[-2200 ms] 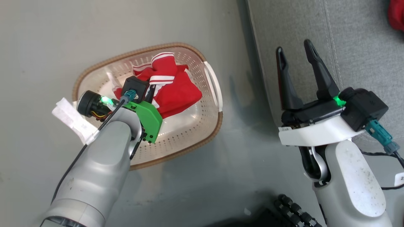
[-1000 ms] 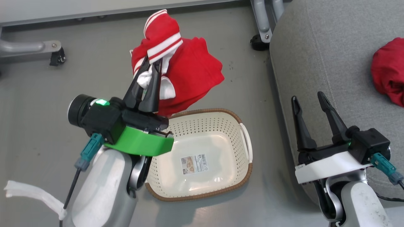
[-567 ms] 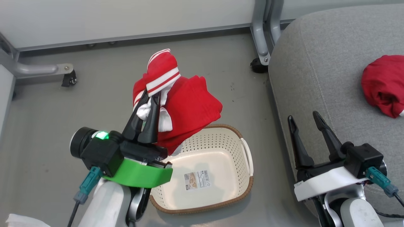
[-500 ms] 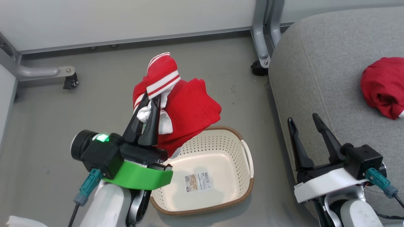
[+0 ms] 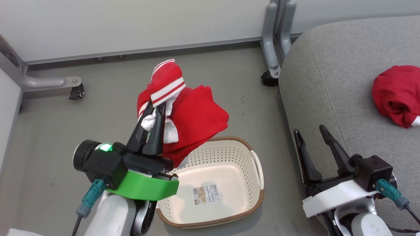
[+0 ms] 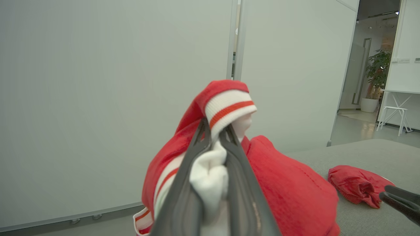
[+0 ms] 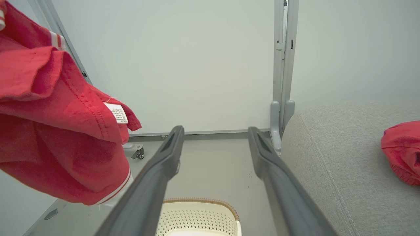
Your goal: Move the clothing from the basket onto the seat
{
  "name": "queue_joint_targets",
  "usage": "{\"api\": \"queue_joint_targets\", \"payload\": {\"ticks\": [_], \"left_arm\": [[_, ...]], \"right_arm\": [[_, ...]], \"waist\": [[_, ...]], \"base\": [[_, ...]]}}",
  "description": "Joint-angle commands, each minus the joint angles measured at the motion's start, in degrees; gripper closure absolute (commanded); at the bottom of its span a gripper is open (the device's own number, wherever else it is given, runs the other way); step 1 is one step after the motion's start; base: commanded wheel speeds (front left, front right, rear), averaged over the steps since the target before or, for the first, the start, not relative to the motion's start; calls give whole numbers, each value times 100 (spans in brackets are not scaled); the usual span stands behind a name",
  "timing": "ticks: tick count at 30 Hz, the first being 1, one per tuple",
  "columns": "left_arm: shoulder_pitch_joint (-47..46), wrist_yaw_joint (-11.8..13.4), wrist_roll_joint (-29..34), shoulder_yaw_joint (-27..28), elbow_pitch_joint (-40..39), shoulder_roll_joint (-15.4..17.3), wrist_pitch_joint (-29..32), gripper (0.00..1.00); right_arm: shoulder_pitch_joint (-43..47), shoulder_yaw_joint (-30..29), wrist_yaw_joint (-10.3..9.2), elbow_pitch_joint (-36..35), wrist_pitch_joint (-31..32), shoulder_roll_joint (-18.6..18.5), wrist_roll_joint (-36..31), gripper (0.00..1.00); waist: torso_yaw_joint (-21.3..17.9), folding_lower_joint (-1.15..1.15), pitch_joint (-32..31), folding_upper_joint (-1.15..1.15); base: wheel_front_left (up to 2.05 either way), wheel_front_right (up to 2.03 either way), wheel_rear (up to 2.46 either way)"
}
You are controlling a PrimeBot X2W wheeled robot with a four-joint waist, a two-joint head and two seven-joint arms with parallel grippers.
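Note:
My left gripper (image 5: pixel 157 109) (image 6: pixel 215 129) is shut on a red garment with white stripes (image 5: pixel 193 116) (image 6: pixel 288 193) (image 7: pixel 55 137), holding it in the air above the basket's far left corner. Below it, the cream basket (image 5: pixel 229 154) (image 7: pixel 197 213) stands on the floor with just a paper label inside. A second red garment (image 5: pixel 395 95) (image 6: pixel 356 185) (image 7: pixel 402 149) lies bunched on the grey seat (image 5: pixel 328 78) (image 6: pixel 367 154) (image 7: pixel 334 157) at the right. My right gripper (image 5: pixel 308 132) (image 7: pixel 215 131) is open with nothing in it, over the seat's left edge.
A pale wall panel runs along the back. A grey metal post (image 5: pixel 277 36) with a castor (image 5: pixel 268 79) stands at the seat's far corner. Another castor leg (image 5: pixel 75 90) sits at the left. Grey floor (image 5: pixel 82 131) surrounds the basket.
The head camera has tilted up, showing more wall and seat. My left gripper has raised the red garment out of the basket and now holds it steady. The right gripper stays open.

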Motion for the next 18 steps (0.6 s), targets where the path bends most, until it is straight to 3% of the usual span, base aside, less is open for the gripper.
{"api": "queue_joint_targets", "payload": {"ticks": [1,9,18], "left_arm": [[90,17,-27,3,-7,40,-20,100],[57,32,-39,-43,8,35,-20,100],[-27,45,-24,-133,74,25,-14,100]], "right_arm": [[49,10,-2,-30,9,-17,37,0],[-54,204,-2,-45,42,-16,4,0],[-426,1336,-2,44,240,-60,277,0]], "waist": [[-4,0,9,0],[4,0,43,0],[62,0,116,0]], "base": [[0,0,0],[0,0,0],[0,0,0]]}}
